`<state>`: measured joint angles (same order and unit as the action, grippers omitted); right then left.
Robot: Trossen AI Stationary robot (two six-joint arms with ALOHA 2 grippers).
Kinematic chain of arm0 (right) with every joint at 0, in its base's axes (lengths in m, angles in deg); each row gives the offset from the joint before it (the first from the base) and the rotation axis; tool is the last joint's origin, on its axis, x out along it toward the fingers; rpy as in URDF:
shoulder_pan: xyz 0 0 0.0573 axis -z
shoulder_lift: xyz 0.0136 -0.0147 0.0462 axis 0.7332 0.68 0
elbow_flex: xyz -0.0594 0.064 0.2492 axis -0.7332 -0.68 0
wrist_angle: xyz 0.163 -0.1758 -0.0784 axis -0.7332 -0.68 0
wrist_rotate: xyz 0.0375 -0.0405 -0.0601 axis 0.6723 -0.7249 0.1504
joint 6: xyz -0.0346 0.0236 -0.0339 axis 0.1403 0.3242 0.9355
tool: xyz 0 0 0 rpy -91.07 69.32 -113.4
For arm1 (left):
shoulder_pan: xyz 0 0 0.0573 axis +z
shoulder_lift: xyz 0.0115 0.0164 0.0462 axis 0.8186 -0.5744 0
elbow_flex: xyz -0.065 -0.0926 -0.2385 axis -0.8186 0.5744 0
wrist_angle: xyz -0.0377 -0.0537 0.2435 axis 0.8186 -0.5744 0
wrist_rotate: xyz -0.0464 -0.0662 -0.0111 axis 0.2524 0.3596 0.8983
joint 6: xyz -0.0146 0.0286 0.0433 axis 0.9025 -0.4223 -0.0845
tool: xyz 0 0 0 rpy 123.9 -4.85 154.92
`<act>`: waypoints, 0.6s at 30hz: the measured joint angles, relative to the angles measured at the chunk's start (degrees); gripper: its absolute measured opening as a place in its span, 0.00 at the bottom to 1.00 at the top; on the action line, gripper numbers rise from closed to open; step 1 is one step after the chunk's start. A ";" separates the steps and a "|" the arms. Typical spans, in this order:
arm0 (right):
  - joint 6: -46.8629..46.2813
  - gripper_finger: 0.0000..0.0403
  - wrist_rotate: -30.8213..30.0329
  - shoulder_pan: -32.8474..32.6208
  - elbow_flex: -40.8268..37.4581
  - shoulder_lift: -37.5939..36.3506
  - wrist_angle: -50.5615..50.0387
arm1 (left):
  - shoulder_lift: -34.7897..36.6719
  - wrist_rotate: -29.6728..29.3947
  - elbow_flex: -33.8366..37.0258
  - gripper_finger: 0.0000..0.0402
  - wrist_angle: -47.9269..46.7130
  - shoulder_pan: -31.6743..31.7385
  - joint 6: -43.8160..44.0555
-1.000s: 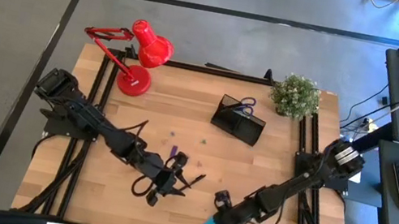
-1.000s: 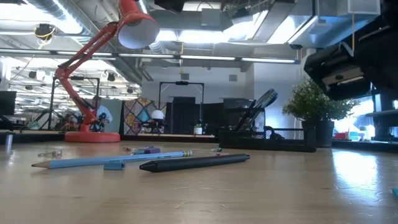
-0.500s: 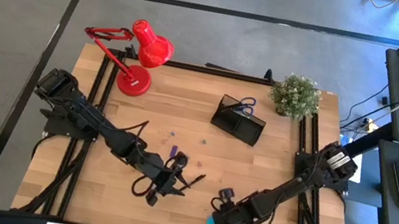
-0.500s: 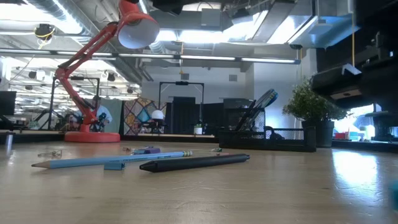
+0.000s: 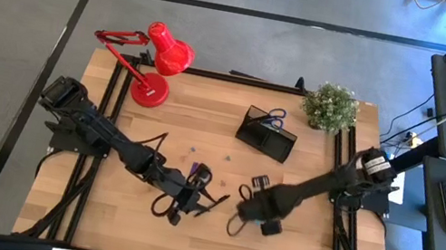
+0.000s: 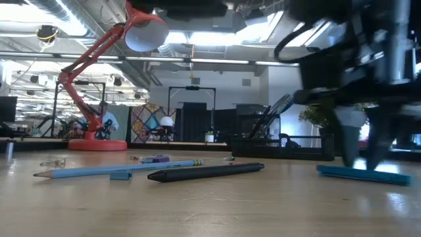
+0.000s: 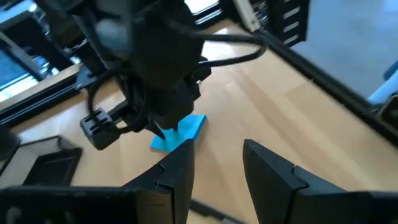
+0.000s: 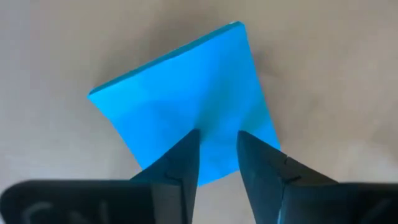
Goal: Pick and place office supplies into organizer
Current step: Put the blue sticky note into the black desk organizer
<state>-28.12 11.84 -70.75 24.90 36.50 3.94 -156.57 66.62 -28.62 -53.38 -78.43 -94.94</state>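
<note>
A: The right gripper (image 8: 217, 158) stands over the teal sticky-note pad (image 8: 183, 102), near the middle of the bench; how should the pick go?

B: Judging from the wrist view, the fingertips (image 8: 186, 155) sit on the pad's top face with only a narrow gap between them; they are not round its edges, so I would not call it gripped. A flat pad gives little to pinch from above; I would catch one edge, or slide it until an edge lifts.

A: And from table height?

B: The pad (image 6: 362, 173) lies flat on the bench, the gripper (image 6: 358, 155) coming down onto it; the black pen (image 6: 207, 172) and the pencil (image 6: 118, 170) lie well apart from it.

A: The left arm?

B: The left gripper (image 7: 217, 162) waits left of it, fingers parted and empty.

A: The goal?

B: The black organizer (image 5: 265, 134) stands toward the far edge, by the potted plant (image 5: 330, 106); the blue-handled scissors (image 5: 276, 116) already stand in it.
</note>
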 joint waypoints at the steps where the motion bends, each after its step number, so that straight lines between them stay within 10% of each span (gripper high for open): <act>1: 1.92 0.28 0.00 1.32 -0.11 0.00 0.08 | 0.02 -0.58 -0.02 0.32 -0.66 0.27 0.01; 18: 22.86 0.28 2.51 19.50 -0.37 -0.20 3.40 | 0.02 -7.25 -0.02 0.32 -12.18 5.57 0.42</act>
<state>-5.27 14.35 -51.25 24.53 36.31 7.33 -156.54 59.37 -28.63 -65.56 -72.86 -94.52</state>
